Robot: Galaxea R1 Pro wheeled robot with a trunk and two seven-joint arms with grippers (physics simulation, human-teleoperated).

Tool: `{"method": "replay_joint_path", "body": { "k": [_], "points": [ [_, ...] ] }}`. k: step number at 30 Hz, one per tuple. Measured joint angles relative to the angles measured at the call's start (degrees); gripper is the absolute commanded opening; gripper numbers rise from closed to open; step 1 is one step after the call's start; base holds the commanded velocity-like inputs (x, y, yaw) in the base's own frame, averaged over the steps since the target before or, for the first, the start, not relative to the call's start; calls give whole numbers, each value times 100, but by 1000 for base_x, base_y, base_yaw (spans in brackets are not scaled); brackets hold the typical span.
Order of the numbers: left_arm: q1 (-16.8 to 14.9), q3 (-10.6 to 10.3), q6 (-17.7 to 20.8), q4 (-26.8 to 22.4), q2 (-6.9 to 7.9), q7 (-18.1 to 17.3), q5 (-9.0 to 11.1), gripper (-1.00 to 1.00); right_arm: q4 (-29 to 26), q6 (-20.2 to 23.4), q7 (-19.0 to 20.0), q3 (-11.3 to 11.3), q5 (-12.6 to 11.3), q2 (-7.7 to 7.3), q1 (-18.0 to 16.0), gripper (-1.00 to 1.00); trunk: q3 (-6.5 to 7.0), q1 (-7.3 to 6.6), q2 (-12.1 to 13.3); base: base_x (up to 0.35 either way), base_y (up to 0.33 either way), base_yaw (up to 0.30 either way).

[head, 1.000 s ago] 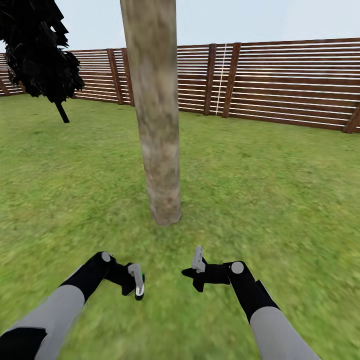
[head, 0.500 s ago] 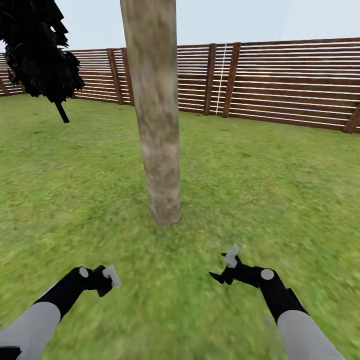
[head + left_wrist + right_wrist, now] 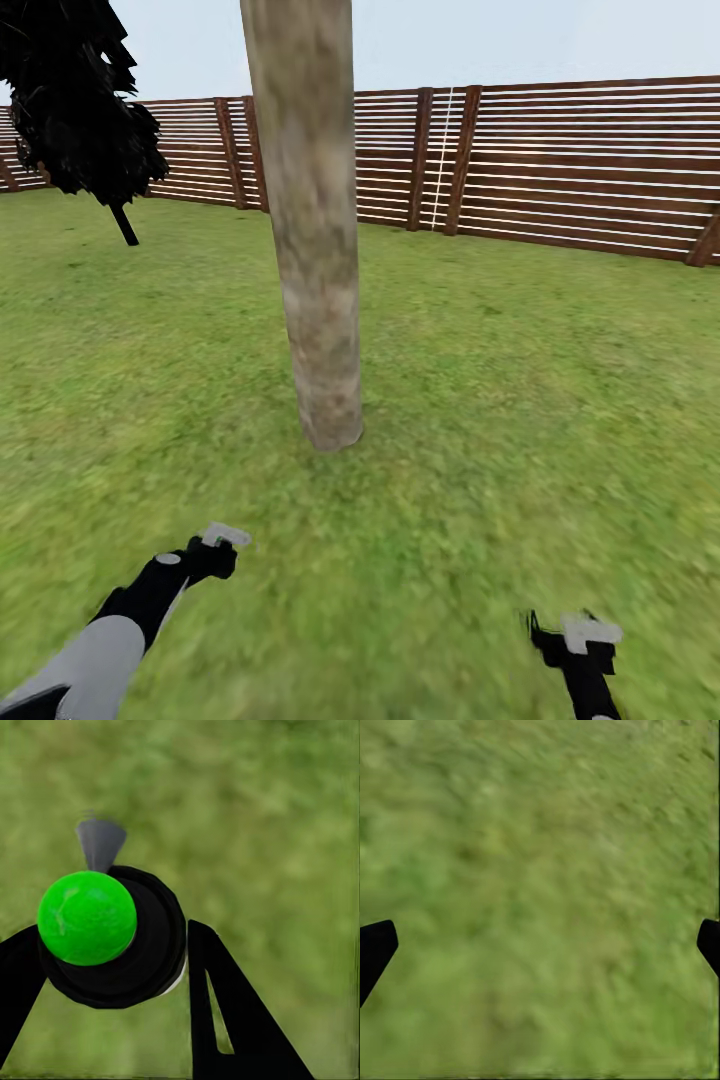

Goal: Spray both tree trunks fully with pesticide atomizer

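Scene: a robot faces a thick, pale mottled tree trunk (image 3: 315,250) on the garden lawn (image 3: 520,400), with the brown slat fence (image 3: 580,165) behind and a slim near-black tree (image 3: 80,100) off to the left.
Left hand: the left hand (image 3: 112,967) grips the atomizer (image 3: 112,934) between its fingers; the wrist view shows a black round body, a bright green cap and a grey nozzle over the grass.
Right hand: the right hand (image 3: 540,945) is spread wide with nothing between its fingers, low over the grass.
Step in hand: the atomizer appears picked up, and spraying of this trunk looks about to begin.
Next move: likely raising the left arm and aiming the nozzle at the trunk.
Writing: no brand or label can be read.
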Motion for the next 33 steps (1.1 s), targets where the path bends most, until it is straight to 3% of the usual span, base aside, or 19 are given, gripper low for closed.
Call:
{"method": "replay_joint_path", "body": {
  "k": [2,5,10,14,23,33],
  "points": [
    [26,-5,17,253,-194,361,-33,-100,50,-113,-123,3,-450,4,126,100,0,0,0,0,0,0],
    [297,-27,14,357,-300,500,-48,-100,80,-152,-156,12,-621,4,175,100,-1,0,0,0,0,0],
    [515,36,175,337,-395,534,19,-100,95,-146,-158,22,-635,65,185,100,0,0,0,0,0,0],
    [497,35,685,220,-531,648,291,-100,185,-141,-168,22,-646,112,188,100,1,0,0,0,0,0],
    [535,23,742,21,-540,667,387,-100,448,-141,-177,17,-648,125,183,100,0,0,0,169,-5,-6],
    [535,40,706,13,-499,674,389,-100,451,-141,-184,17,-648,125,186,100,0,0,0,270,-144,-228]
  ]
}}
